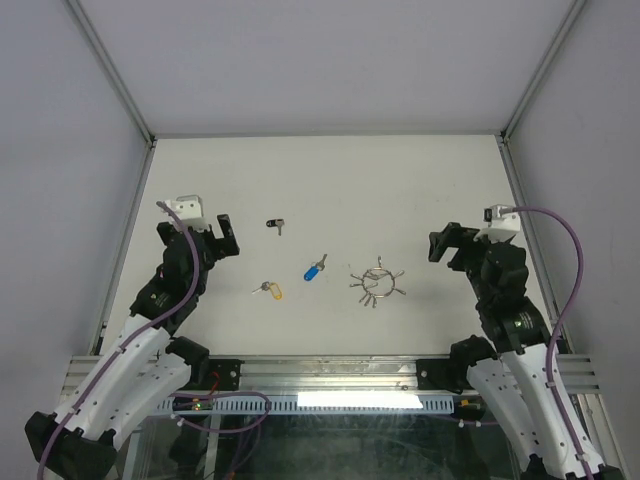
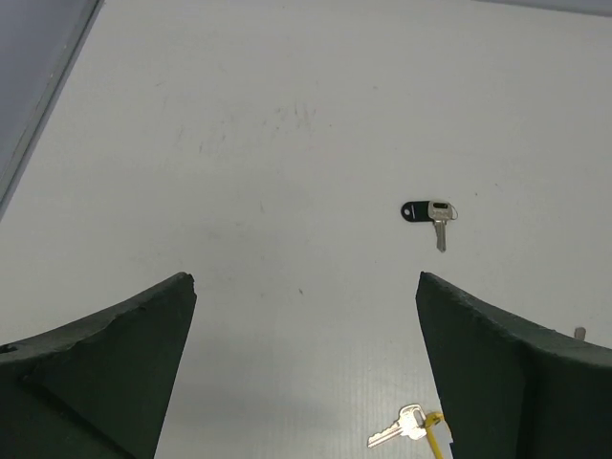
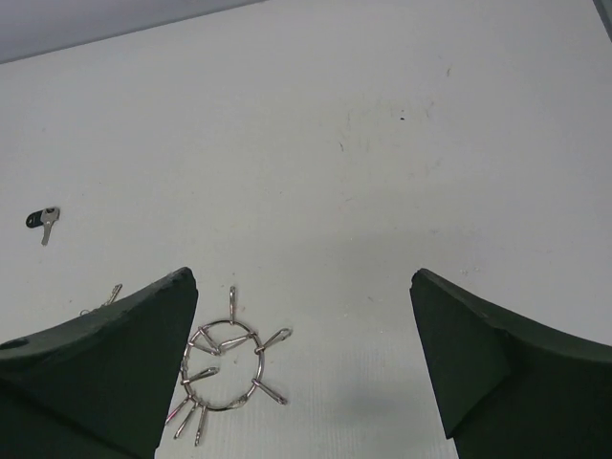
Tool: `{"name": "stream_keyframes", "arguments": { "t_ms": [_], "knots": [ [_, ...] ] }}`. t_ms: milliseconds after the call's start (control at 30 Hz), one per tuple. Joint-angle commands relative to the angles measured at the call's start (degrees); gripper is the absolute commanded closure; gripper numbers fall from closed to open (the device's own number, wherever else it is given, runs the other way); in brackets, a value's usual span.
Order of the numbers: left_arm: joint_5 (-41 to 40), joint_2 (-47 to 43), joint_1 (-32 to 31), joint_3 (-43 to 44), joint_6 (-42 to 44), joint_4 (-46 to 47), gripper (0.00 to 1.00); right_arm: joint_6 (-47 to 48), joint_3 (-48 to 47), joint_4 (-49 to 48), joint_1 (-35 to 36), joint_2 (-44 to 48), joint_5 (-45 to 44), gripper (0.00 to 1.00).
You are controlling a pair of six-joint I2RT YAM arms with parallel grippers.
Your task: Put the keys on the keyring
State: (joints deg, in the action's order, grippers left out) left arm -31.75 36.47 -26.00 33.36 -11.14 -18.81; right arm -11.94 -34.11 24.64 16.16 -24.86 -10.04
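No grasp is made yet; the step in hand is judged the first approach. The left jaws are spread wide & empty at the left of the surface (image 1: pixel 400 180); the right jaws are likewise released, nothing held, at the right. The blue key (image 1: pixel 314 268) is laid approx. mid-surface, the yellow-tag key (image 1: pixel 268 289) near on its left, the keyring (image 1: pixel 377 282) on its right, apart from both, w/ small silver clips fanned round it. A black-head key (image 1: pixel 275 224) is seen farther back. Next, a key is prob. to be pinched by the left jaws while the ring is steadied by the right; a low, flat grasp is called for, as both lie thin.
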Motion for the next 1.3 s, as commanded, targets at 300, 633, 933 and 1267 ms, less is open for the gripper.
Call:
{"name": "stream_keyframes", "arguments": {
  "t_ms": [300, 633, 933, 1267],
  "knots": [
    [6.05, 6.65, 4.99, 8.76, -4.47, -1.46, 0.01, -6.77, -8.58, 0.39, -8.22, -11.15, 10.14, 0.01],
    [13.52, 13.42, 5.58, 13.97, -3.88, -2.53, 0.01, -8.34, -12.23, 5.13, -9.29, -25.13, 15.26, 0.02],
    [23.26, 22.81, 1.72, 15.24, -5.86, -2.39, 0.01, -6.78, -11.91, 6.32, -9.10, -34.50, 22.97, 0.10],
    [24.85, 26.33, -5.25, 13.44, -7.86, -0.29, 0.03, -7.43, -12.65, 5.63, 2.67, -41.63, 18.67, 0.33]
  ]
}}
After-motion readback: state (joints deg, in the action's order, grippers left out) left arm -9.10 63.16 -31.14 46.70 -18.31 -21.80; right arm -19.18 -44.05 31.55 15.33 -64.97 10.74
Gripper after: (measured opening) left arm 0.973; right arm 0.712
